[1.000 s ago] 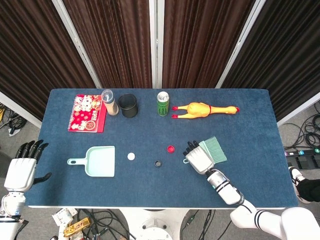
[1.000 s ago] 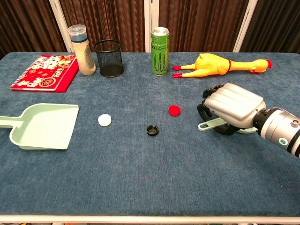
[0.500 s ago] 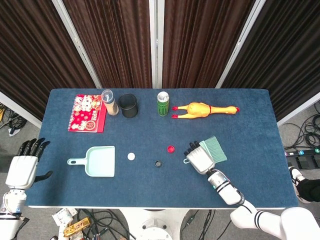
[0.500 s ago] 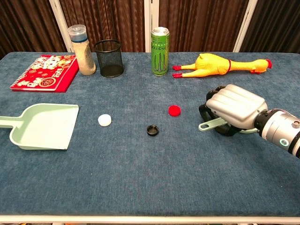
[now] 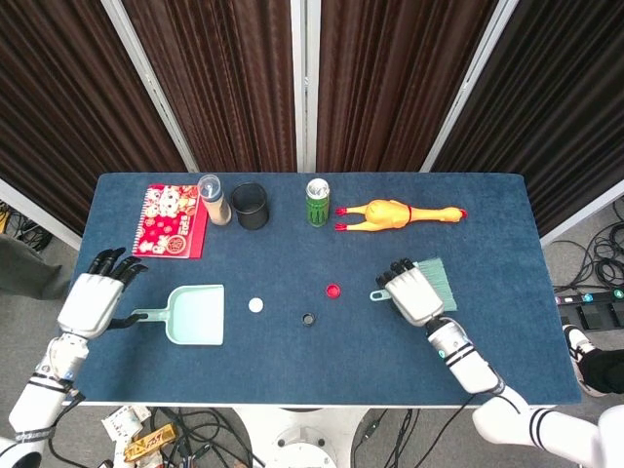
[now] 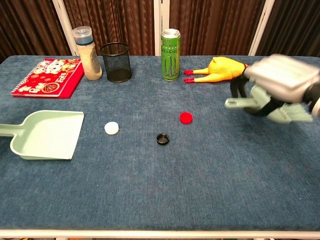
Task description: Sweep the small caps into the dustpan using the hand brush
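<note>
r hand (image 6: 280,80) clamped on hand brush (image 6: 280,107) above table, l hand (image 5: 93,300) fingers apart by dustpan (image 5: 195,314) handle

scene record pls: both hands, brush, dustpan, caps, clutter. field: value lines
right hand: grips the hand brush, lifted off the table
left hand: at the dustpan handle, fingers apart; contact unclear
caps: white cap, black cap, red cap, all loose on the cloth, none in the dustpan
back row: notebook, shaker jar, mesh cup, green can, rubber chicken
</note>
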